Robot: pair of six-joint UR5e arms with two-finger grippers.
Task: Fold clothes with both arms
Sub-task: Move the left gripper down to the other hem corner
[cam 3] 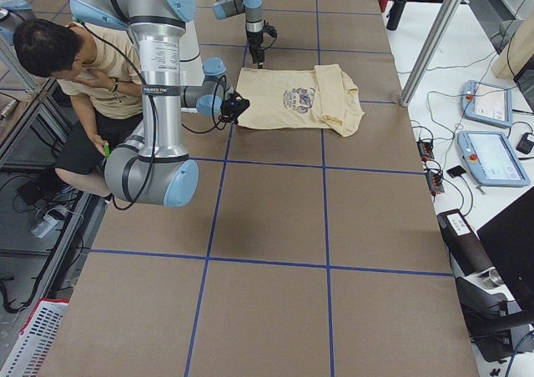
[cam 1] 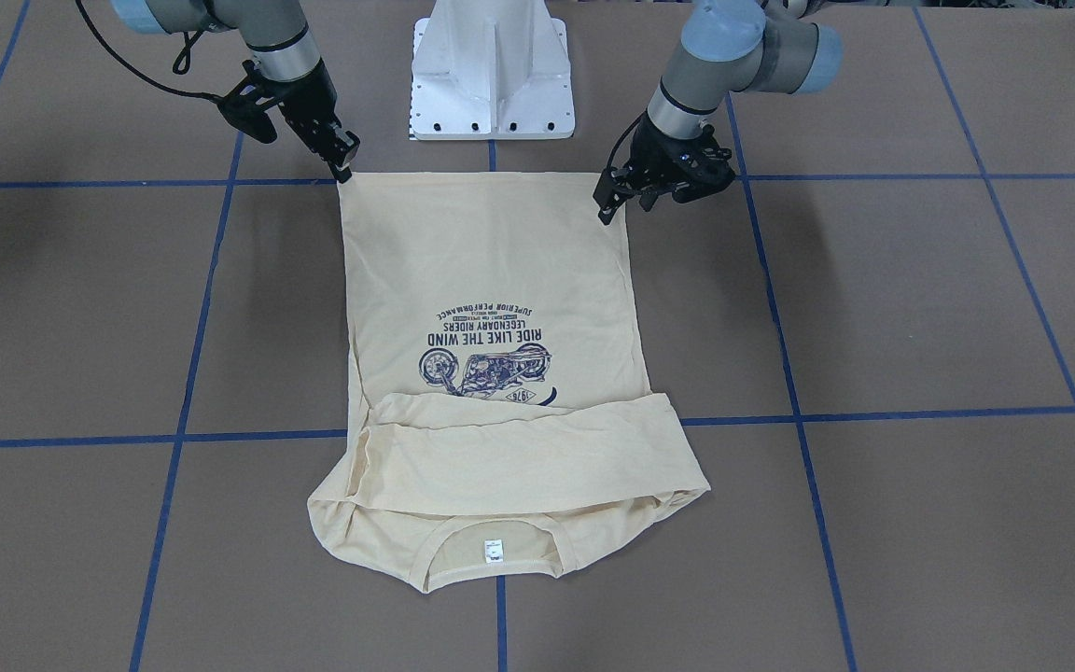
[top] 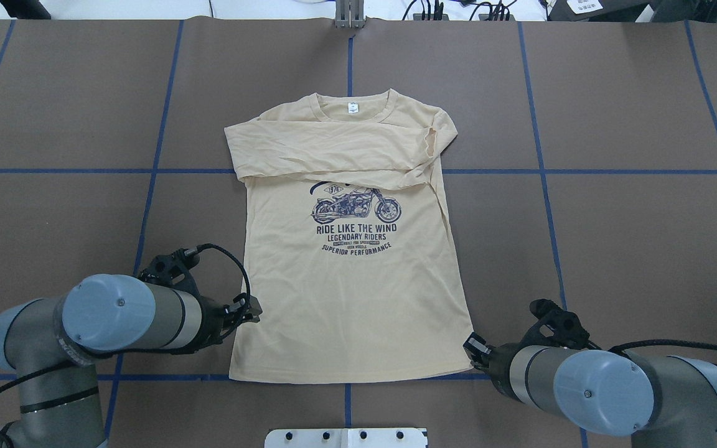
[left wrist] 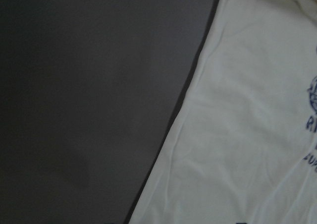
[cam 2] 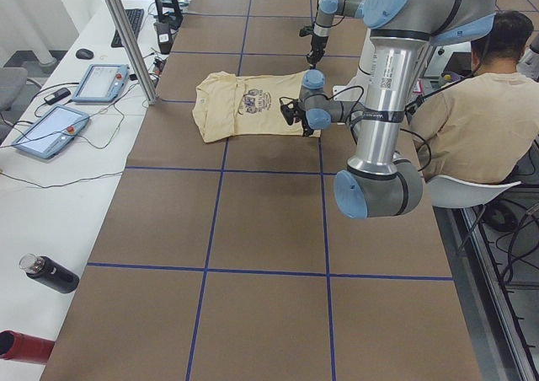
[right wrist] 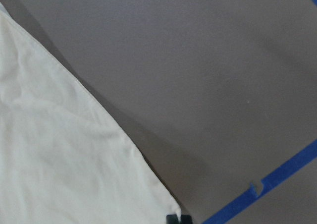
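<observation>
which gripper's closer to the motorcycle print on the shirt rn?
Left. The left gripper sits at the T-shirt's side edge, a bit up from the hem; the right gripper is at the opposite hem corner, farther from the motorcycle print.

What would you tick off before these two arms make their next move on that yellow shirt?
1. T-shirt lying flat, print facing up: ok.
2. Both sleeves folded across the chest: ok.
3. Right claw at its hem corner: ok, its tip meets the corner.
4. Left claw at its hem corner: not ok, it sits at the side edge, short of the corner.
5. Either claw actually gripping fabric: right most likely yes, left no, it's still open.
</observation>
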